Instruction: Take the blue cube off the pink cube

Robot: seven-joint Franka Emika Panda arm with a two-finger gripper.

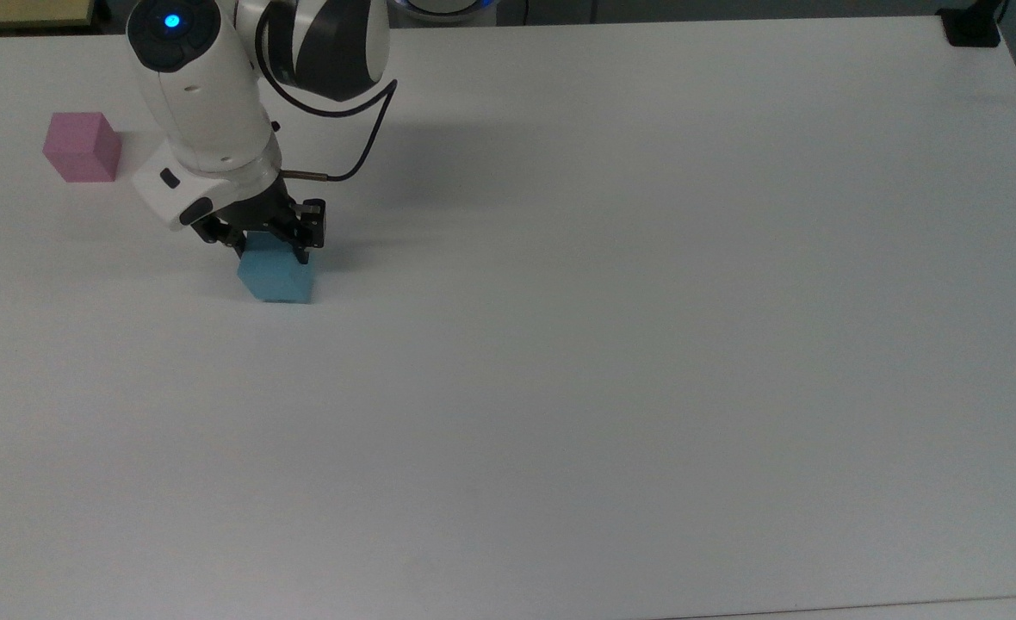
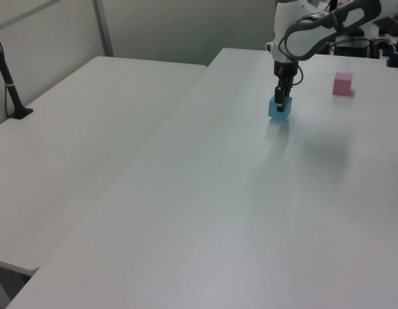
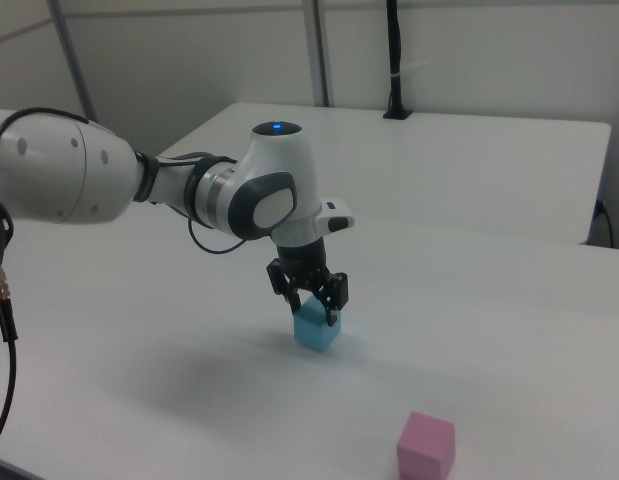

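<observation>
The blue cube (image 1: 277, 277) (image 2: 280, 111) (image 3: 316, 332) rests on the white table (image 1: 646, 344), toward the top view's left. My gripper (image 1: 271, 248) (image 2: 281, 103) (image 3: 315, 312) points straight down over it, opening to release the blue cube with a finger on each side of its upper part. The pink cube (image 1: 82, 146) (image 2: 343, 84) (image 3: 426, 445) stands alone on the table, well apart from the blue one, near the top view's left edge.
A black clamp (image 1: 971, 30) sits at the table's far right corner in the top view. A second white table (image 2: 76, 129) adjoins on the left view's left, with a black post (image 2: 9, 77) on it. The arm's cable (image 1: 362, 146) loops behind the wrist.
</observation>
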